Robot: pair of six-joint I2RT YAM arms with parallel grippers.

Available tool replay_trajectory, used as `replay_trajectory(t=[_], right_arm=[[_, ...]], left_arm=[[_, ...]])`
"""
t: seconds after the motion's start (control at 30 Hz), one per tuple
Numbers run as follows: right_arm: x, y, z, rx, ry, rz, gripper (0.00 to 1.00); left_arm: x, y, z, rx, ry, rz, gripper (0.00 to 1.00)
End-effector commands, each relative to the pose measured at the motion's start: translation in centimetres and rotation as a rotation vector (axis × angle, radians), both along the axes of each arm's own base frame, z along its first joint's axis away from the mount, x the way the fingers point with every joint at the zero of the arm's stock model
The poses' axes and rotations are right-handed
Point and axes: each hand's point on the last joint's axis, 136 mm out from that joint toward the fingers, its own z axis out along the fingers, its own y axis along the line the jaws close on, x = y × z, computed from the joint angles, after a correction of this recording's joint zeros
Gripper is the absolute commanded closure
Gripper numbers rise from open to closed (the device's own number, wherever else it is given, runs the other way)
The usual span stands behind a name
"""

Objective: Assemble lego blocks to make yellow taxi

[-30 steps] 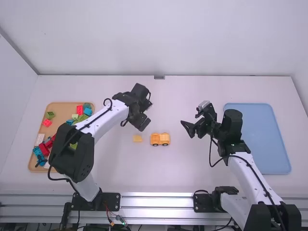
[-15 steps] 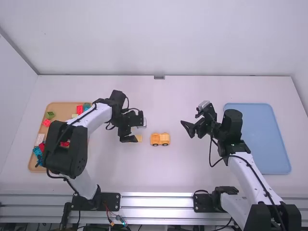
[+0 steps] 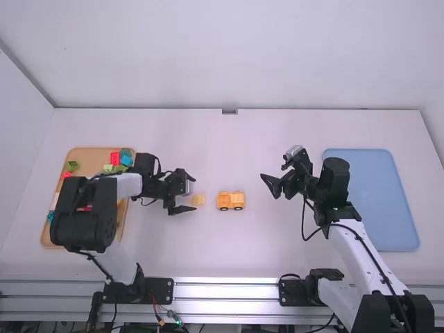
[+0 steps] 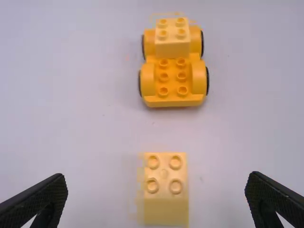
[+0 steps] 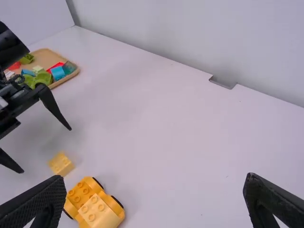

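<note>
High view: the loose yellow block (image 3: 198, 199) sits stud side up on the tabletop (image 3: 229, 253), left of the middle of the frame, just beside the wheeled yellow car (image 3: 231, 200). That nearness probably keeps the carry short, and the upright studs suit stacking. The car stands on its wheels, with a paler block (image 4: 172, 45) already on its base, so fitting the loose one is likely the next step.

The left hand (image 3: 194, 193) is released, its fingers spread wide either side of the block's line, presumably so they can close on its sides. The right hand (image 5: 154, 175) is also open and empty, held well apart from the block, perhaps leaving the left room.

The left arm is folded at the lower left, its elbow over the wooden tray (image 3: 90, 156) and its forearm directed rightward. The right arm slants from the lower right corner, wrist bent toward the middle.
</note>
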Motion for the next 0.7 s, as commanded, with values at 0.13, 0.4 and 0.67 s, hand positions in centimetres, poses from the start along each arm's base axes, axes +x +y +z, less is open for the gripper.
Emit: replay_trajectory(t=[0.13,0.4,0.67], right_arm=[[-0.3,0.1,-0.1,0.005,0.004,0.009,0.02],[-0.3,0.1,-0.2,0.004,0.005,0.009,0.02],[-0.3,0.1,-0.2,0.004,0.005,0.008,0.02]], left_arm=[[-1.0,-1.7,-1.8,-0.116,0.11,-0.025,0.01],[-0.5,-1.6,-3.7,-0.116,0.149,-0.022,0.01],[-0.4,-1.4,-4.0,-0.109,0.143,-0.015,0.38]])
